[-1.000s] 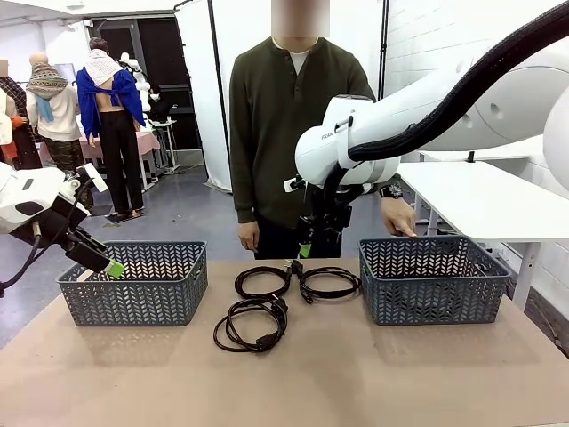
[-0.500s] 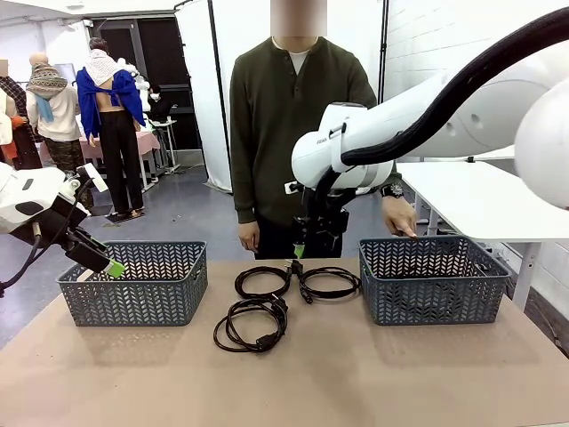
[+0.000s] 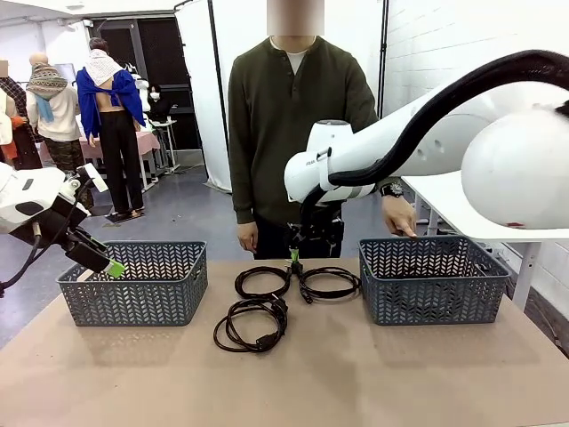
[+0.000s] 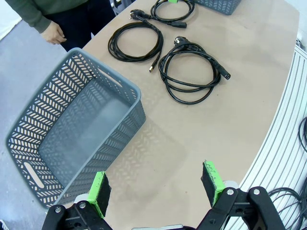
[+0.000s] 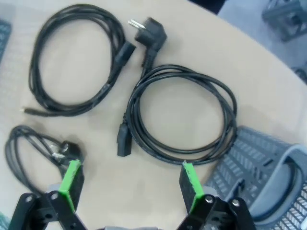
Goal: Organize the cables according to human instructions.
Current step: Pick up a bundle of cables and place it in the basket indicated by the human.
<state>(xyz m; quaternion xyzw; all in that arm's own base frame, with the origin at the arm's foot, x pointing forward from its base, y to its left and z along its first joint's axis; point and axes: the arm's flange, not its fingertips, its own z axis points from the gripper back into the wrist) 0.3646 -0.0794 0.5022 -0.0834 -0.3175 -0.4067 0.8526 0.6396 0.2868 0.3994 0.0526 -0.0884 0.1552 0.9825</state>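
Your tabletop [image 3: 356, 382] is a plain tan sheet. A person stands at its far side, and a grey mesh basket sits toward each end: the left basket [image 3: 133, 285] and the right basket [image 3: 431, 280]. Between the baskets lie three cables, each a black coil. The left cable [image 3: 262, 282] and the right cable [image 3: 329, 283] lie side by side toward the far edge, their plug ends close together in the middle. The near cable [image 3: 252, 325] lies closer to you, just in front of the left cable.

Your right gripper [image 3: 293, 258] hangs just over those plug ends, fingers pointing down, jaws spread wide and holding nothing. In its wrist view the right cable lies just past the green pads [image 5: 189, 179].

Your left gripper [image 3: 111, 267] hovers off the near side of the left basket, likewise spread wide and empty.

One of the person's hands [image 3: 400, 218] is at the far rim of the right basket.
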